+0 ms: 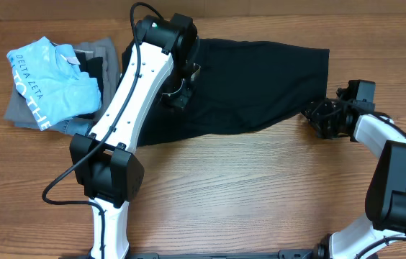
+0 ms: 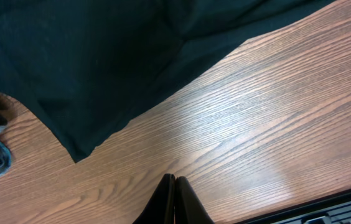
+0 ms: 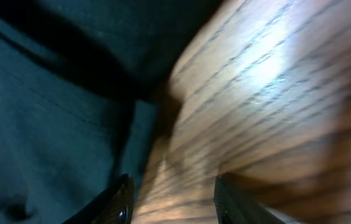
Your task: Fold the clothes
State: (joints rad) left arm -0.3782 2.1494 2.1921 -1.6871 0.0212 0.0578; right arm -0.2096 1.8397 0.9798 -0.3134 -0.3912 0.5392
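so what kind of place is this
Likely a robotics lab workbench, not a home: a left arm and a right arm stand at a wood-grain table, with a black garment spread out and a light blue shirt on a pile nearby.

White arm links (image 1: 134,79), black joints (image 1: 111,173)

Light blue shirt (image 1: 53,80) — white lettering reads "DELTA ZETA".

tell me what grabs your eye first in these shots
The big black garment spread across the far side of the wooden table, with the white left arm reaching over its left end. Beside that end lies a light blue shirt with white lettering on grey folded clothes, and the right end effector sits at the garment's right edge.
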